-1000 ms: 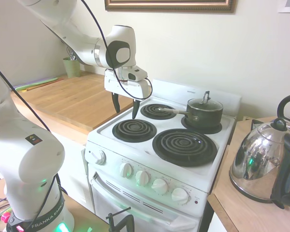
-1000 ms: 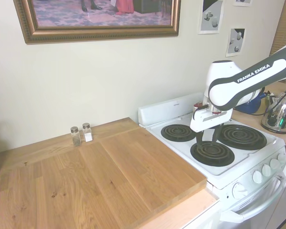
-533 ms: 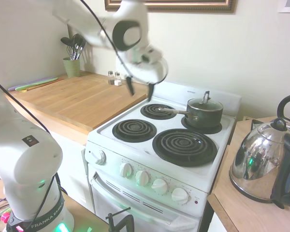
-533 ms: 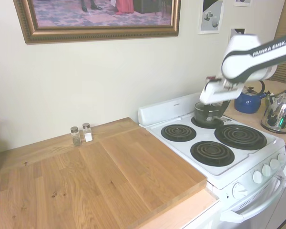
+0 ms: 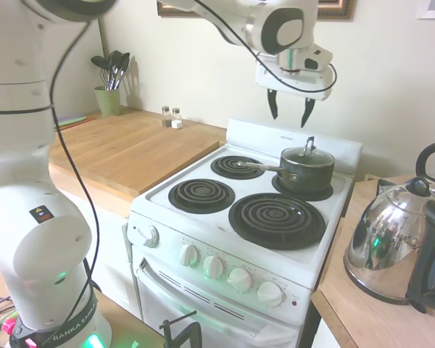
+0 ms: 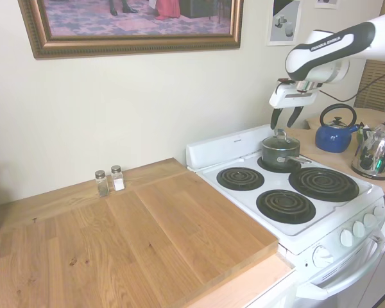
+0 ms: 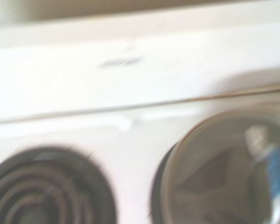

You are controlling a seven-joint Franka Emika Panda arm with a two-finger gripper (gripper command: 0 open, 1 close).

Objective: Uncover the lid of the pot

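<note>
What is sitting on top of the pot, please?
The glass lid still covers the pot, its loop handle upright. The open gripper hovers above it. The pot's contents cannot be made out.

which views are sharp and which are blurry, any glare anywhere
First exterior view: sharp on the pot and lid, with bright reflections on the chrome kettle. Second exterior view: sharp, evenly lit; the gripper reads clearly above the pot. Wrist view: soft and washed out, the lid and a burner coil are smeared.

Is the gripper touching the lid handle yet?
Apart. First exterior view shows the open gripper hanging above the lid on the pot, wall visible between fingertips and handle.
</note>
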